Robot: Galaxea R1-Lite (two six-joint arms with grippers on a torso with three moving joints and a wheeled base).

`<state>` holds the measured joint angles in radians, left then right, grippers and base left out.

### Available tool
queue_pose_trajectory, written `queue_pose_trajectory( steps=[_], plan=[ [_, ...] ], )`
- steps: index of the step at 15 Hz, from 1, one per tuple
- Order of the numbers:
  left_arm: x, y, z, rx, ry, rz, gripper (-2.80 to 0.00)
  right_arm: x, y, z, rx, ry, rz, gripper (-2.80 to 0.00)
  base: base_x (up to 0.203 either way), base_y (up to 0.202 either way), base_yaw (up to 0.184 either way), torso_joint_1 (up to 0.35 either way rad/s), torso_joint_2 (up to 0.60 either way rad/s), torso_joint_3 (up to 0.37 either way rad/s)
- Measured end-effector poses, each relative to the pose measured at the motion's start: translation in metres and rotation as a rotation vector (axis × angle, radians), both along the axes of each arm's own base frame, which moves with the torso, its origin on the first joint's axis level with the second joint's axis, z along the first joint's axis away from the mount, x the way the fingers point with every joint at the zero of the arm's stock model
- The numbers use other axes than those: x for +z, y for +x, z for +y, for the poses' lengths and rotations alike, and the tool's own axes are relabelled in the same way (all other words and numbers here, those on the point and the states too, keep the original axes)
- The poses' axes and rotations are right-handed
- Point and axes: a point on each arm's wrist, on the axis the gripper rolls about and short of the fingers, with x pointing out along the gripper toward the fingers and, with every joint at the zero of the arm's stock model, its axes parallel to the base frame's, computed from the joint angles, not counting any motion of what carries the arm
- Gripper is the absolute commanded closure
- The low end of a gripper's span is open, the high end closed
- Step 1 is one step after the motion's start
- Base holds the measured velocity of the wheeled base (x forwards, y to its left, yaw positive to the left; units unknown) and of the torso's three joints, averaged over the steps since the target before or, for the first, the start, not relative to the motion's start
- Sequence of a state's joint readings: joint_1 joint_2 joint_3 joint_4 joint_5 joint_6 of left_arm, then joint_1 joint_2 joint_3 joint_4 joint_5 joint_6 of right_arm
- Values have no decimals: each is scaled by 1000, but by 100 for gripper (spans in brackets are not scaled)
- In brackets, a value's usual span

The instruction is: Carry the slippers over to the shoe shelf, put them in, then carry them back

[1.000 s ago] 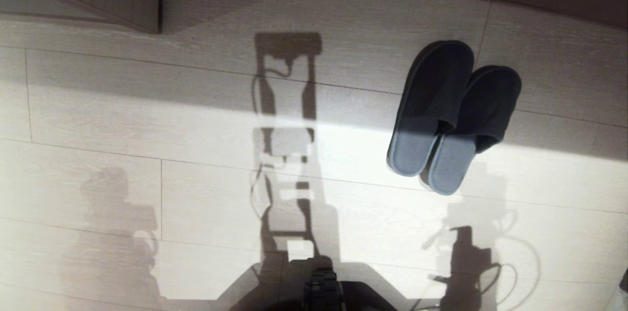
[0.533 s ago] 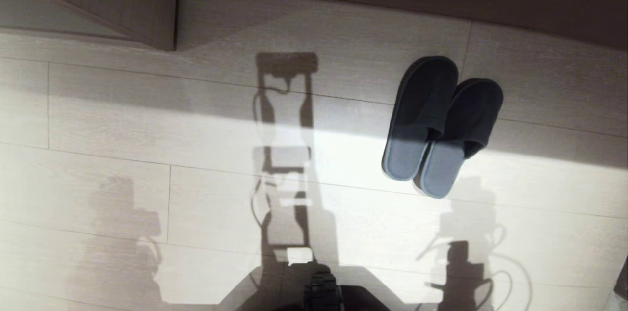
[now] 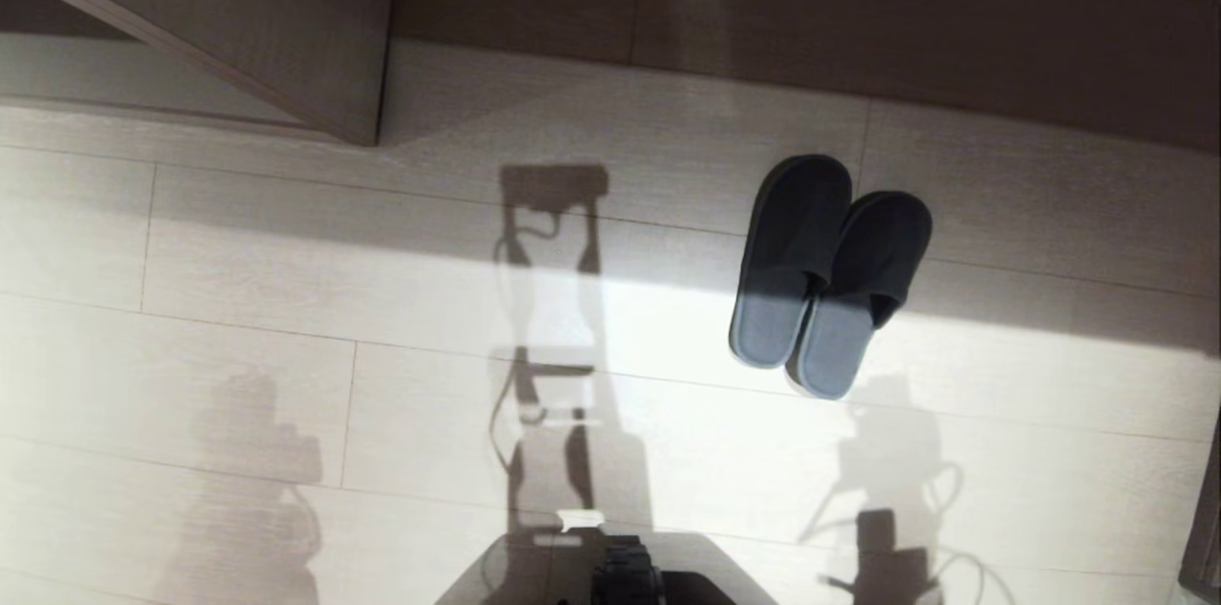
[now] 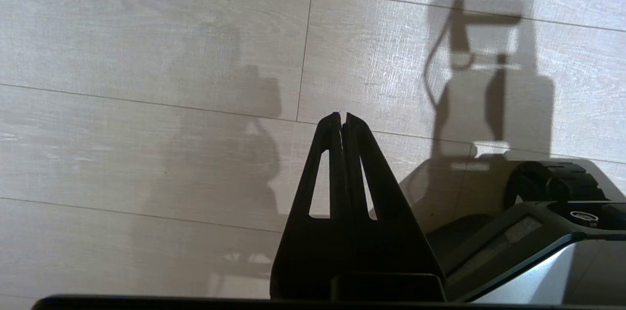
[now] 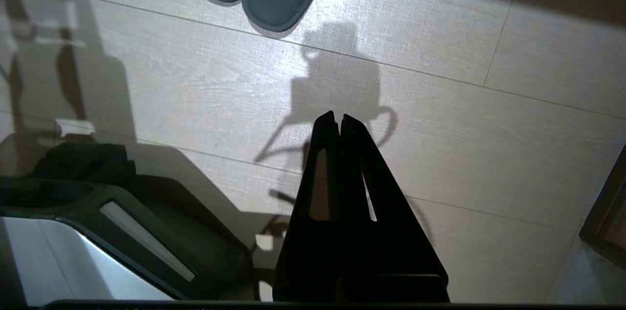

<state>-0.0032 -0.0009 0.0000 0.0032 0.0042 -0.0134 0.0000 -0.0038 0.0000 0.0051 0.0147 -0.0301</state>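
The slippers (image 3: 828, 276) lay side by side on the floor (image 3: 286, 319), ahead and to the robot's right, unheld. The left gripper (image 4: 342, 121) and right gripper (image 5: 337, 121) were both closed on nothing, hanging low beside the base (image 5: 73, 212) — by my reading, nothing was yet picked up, so carrying, shelving and returning all remained.

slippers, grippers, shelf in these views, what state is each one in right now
slippers: paired side by side on the floor, touching, toes toward the wall, not held
shoe shelf: only a corner shows, nothing visible in it
left gripper: fingers shut, empty, over bare floor
right gripper: fingers shut, empty, short of the slippers
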Motion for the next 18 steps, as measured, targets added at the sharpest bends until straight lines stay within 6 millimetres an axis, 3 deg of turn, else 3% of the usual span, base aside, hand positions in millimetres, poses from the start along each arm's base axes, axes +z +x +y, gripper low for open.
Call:
queue_pose_trajectory(
  steps=[18],
  plan=[
    [0,0,0,0,-3,0,0,0,0,0,0,0,1,0,0,0,0,3,3,201]
  ],
)
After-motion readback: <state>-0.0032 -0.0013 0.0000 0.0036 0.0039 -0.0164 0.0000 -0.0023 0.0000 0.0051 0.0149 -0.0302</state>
